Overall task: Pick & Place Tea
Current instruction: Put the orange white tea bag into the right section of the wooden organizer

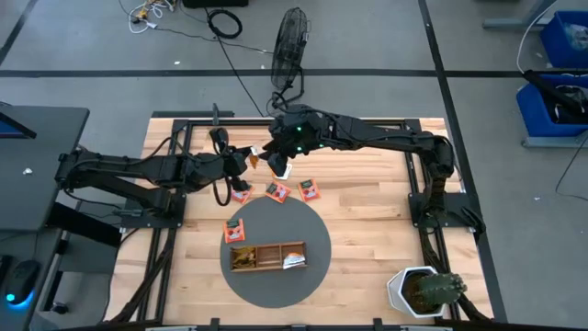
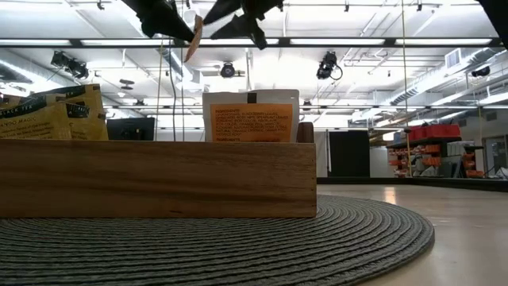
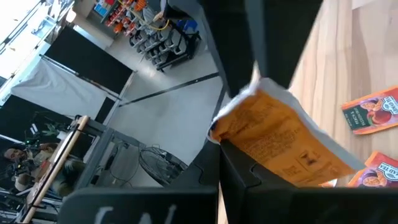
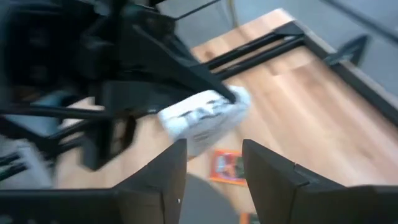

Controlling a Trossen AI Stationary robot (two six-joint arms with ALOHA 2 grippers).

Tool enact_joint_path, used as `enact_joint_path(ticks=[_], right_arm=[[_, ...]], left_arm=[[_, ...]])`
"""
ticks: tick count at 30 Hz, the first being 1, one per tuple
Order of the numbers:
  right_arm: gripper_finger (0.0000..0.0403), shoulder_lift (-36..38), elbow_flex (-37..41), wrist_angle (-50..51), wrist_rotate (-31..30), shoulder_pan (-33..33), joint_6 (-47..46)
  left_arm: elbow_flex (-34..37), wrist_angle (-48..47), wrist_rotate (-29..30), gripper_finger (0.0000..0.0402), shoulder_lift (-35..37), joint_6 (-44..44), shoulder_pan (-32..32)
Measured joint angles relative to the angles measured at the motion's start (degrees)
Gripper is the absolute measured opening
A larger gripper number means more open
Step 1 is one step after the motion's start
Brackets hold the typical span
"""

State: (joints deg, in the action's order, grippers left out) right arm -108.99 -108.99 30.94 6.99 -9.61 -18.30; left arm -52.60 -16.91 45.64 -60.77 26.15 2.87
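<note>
Your left hand [image 1: 250,157] is up in the air over the far middle of the worktop [image 1: 367,230], clenched on an orange tea sachet [image 3: 283,140] that it pinches by one edge; the left wrist view shows the sachet sticking out between the dark fingers, crumpled and tilted. Your right hand [image 1: 276,158] sits just beside it, reaching in from the other side with its fingers [image 4: 165,180] spread apart and nothing between them (the right wrist view looks past them at the left hand's sachet, pale from that side). Below the two hands, three more orange-red sachets [image 1: 277,191] lie flat on the bare wood in a loose row, just beyond the round grey mat [image 1: 312,271]. On that mat rests the long wooden tray [image 1: 266,248], with yellow sachets [image 2: 48,115] standing in one end compartment and an orange-and-white sachet [image 2: 251,119] standing upright near the other end; another sachet [image 1: 236,230] lies flat on the mat close to the tray. A potted cactus [image 1: 427,290] stands at the worktop's near right corner, well apart from everything.
</note>
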Motion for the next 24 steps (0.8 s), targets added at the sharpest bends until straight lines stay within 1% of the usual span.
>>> enact_joint_path(ticks=[2,7,12,19,22,24], right_arm=[[0.0164,0.0,0.0,-0.8,2.8,0.0,-1.0],[0.0164,0.3,0.0,-0.8,3.0,0.4,-1.7],[0.0164,0.4,0.0,-1.6,-2.2,0.6,0.0],[0.0163,0.4,0.0,-2.3,-2.0,-0.3,0.3],[0.0143,0.4,0.0,-2.3,-2.0,-0.5,0.7],[0.0109,0.4,0.0,-2.3,-1.6,-0.5,0.9]], left_arm=[[0.0,-0.2,0.2,0.0002,0.0,0.0,0.0],[0.0,-0.2,1.2,0.0002,0.0,-2.1,-0.2],[0.0,-0.2,1.1,0.0002,0.0,-3.0,0.0],[0.0,3.1,-2.3,0.0002,0.0,-2.9,-0.1],[0.0,3.1,-2.4,0.0002,0.0,-3.3,-0.1],[0.0,3.1,-2.4,0.0002,0.0,-3.3,-0.1]])
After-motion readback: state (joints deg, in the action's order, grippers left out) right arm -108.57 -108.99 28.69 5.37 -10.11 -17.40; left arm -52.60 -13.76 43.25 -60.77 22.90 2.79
